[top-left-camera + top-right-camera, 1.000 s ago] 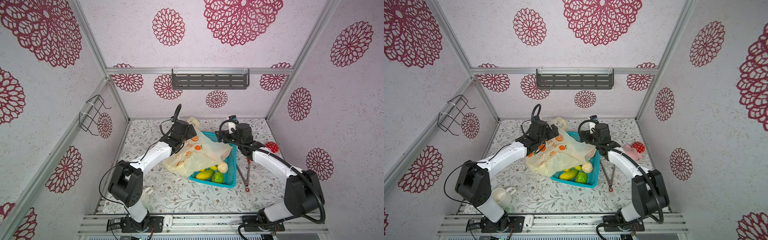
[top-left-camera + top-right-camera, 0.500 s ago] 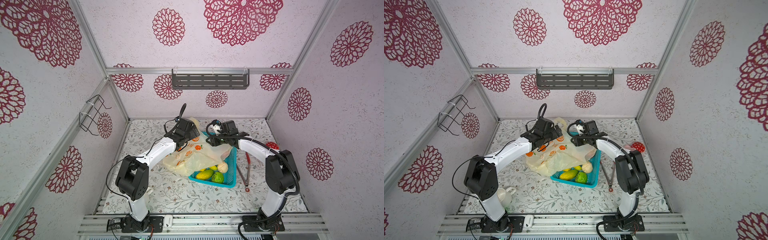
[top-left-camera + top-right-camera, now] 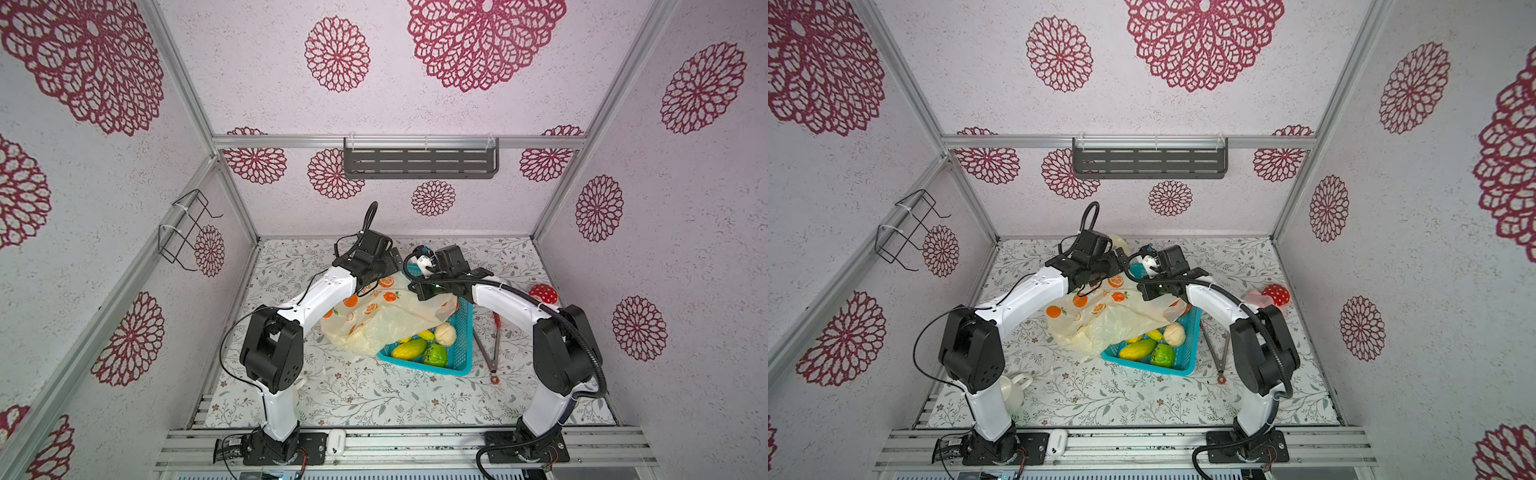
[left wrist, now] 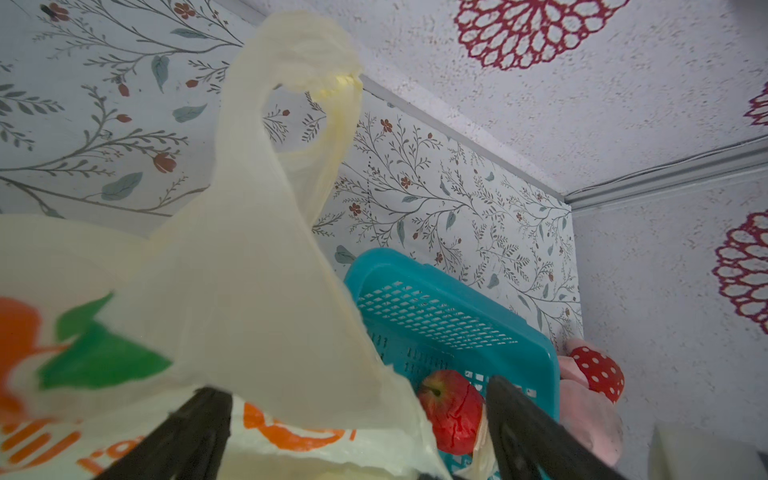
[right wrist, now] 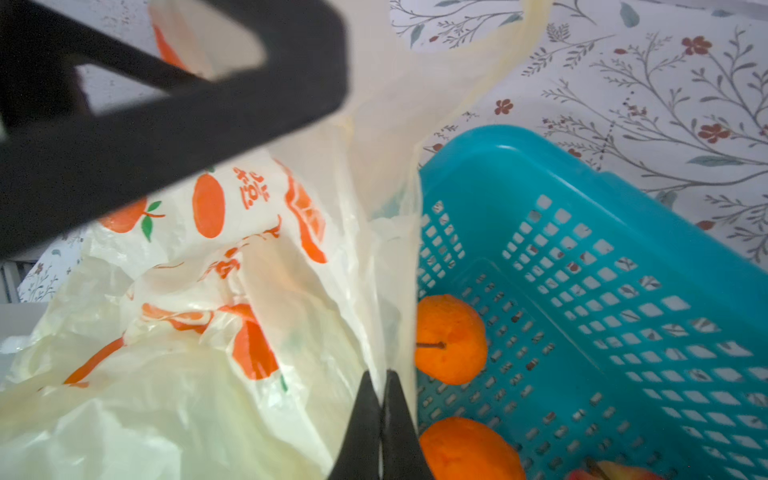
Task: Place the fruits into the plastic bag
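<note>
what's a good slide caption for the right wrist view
Right gripper shut on the edge of the plastic bag, beside a teal basket holding two oranges.

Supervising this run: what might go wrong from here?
The right end effector pinches only a thin fold of the bag; it may slip or tear. The bag drapes over the basket, so pulling might drag it. The left end effector is open, so the bag may not open.

Only txt: orange lettering (image 5: 251, 189) on plastic bag (image 5: 199, 374), too blurry to read.
</note>
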Controlling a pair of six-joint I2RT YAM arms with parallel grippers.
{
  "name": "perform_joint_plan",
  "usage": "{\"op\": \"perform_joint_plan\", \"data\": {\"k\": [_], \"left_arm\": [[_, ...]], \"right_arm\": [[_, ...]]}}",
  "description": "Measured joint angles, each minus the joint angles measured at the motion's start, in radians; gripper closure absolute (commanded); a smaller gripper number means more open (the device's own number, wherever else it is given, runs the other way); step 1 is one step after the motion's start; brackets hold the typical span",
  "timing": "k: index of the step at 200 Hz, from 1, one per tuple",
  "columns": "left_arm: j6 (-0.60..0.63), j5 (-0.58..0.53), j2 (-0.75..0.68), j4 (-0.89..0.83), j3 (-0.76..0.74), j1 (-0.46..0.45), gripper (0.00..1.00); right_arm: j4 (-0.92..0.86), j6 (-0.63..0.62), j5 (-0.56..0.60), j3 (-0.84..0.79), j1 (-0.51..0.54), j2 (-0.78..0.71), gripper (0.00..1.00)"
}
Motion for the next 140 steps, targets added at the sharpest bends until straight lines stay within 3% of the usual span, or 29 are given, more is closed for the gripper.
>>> {"op": "perform_joint_plan", "data": {"k": [25,50,68,93,109,140], "left_arm": [[0.017,0.001,0.013,-0.078,0.062,0.0,0.01],[0.034,0.005,0.013,-0.138,0.099,0.0,0.12],[0.037,0.013,0.013,-0.17,0.105,0.002,0.3],[0.045,0.03,0.013,-0.204,0.104,0.009,0.76],[0.051,0.043,0.013,-0.205,0.104,0.012,0.98],[0.06,0.083,0.008,-0.187,0.098,0.031,1.0]], "right_arm": [[0.05,0.017,0.053,-0.028,0.049,-0.063,1.0],[0.114,0.032,0.101,-0.052,0.087,-0.117,1.0],[0.155,0.045,0.137,-0.063,0.1,-0.138,1.0],[0.199,0.068,0.176,-0.079,0.104,-0.15,1.0],[0.234,0.084,0.197,-0.106,0.109,-0.154,1.0],[0.281,0.125,0.239,-0.163,0.122,-0.165,1.0]]}}
